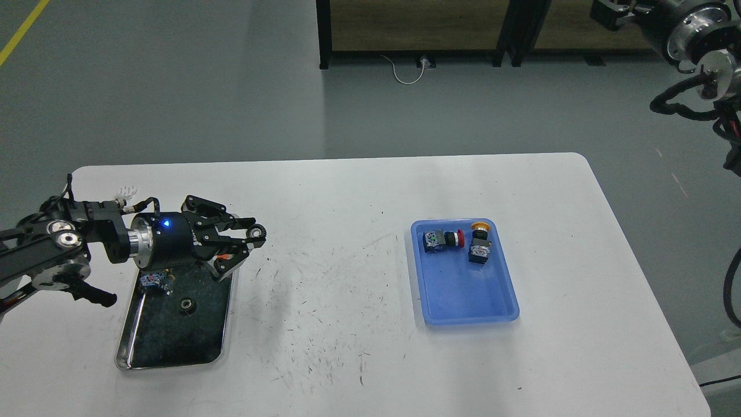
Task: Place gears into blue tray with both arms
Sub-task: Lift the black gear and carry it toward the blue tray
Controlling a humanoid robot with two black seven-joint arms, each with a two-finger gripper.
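Observation:
My left gripper (253, 238) hovers above the far right corner of the steel tray (227, 324), pointing right. Its fingers converge on a small round toothed gear (256, 233) at their tips. A second black gear (186, 304) lies on the steel tray's dark bottom. The blue tray (463, 301) sits right of centre, about a tray's length from the left gripper. It holds two push-button switches along its far end. My right arm (694, 35) is raised at the top right corner, off the table. Its far end (605, 11) is cut by the frame edge.
In the blue tray lie a red-capped switch (443, 240) and a yellow-capped switch (480, 246). A switch (153, 282) lies in the steel tray, and an orange part (223, 255) shows between my fingers. A small white piece (126, 190) sits far left. Black shelving (417, 29) stands behind.

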